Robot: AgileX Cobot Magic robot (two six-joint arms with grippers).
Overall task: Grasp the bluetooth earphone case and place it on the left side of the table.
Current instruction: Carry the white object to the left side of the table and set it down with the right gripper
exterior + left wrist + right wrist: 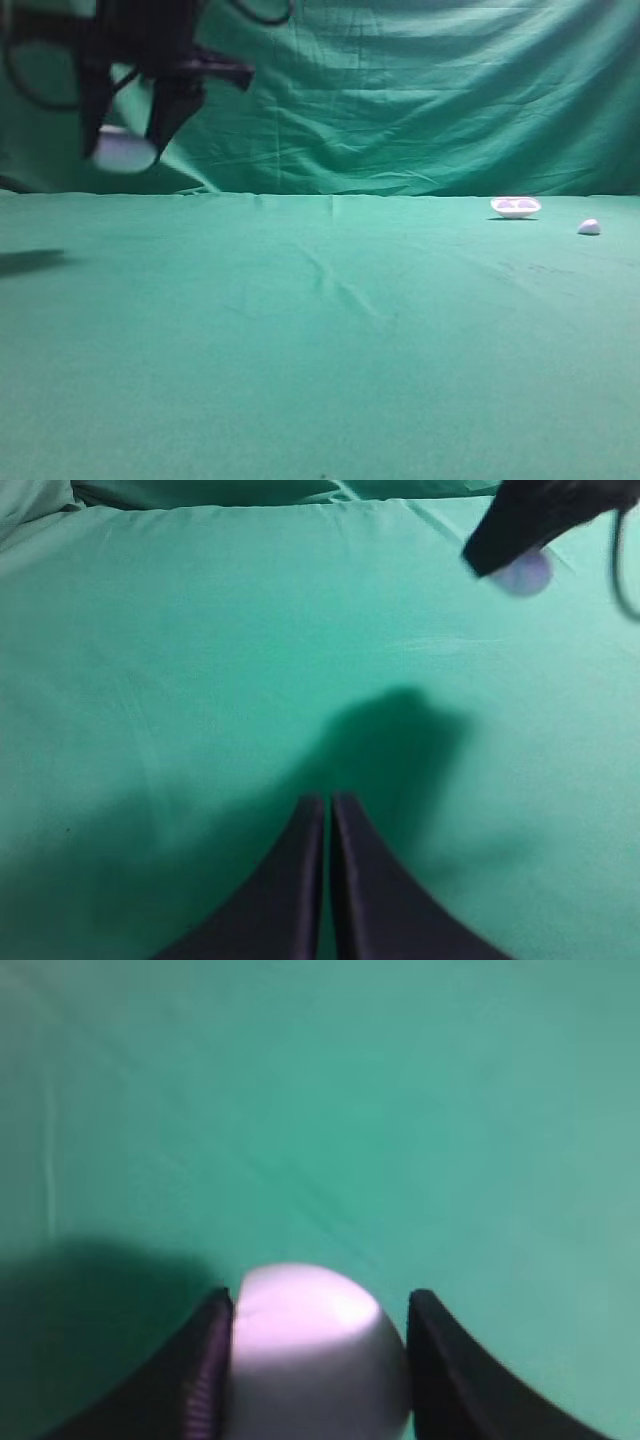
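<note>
Dark claw (pixel 125 140) aloft at far left, gripping white earphone case (pixel 122 152) — above green table (pixel 320 340)

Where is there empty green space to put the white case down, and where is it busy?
The table lies bare across its left and middle, below the right pincer holding the bluetooth earphone case in the air. Only the far right is crowded: a small white tray and a tiny white blob.

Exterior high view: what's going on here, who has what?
The right gripper has reached across to the left side and holds the bluetooth earphone case in the air above the table, not yet set down. The left gripper is shut and empty. A small white tray and a tiny white blob sit far right.
</note>
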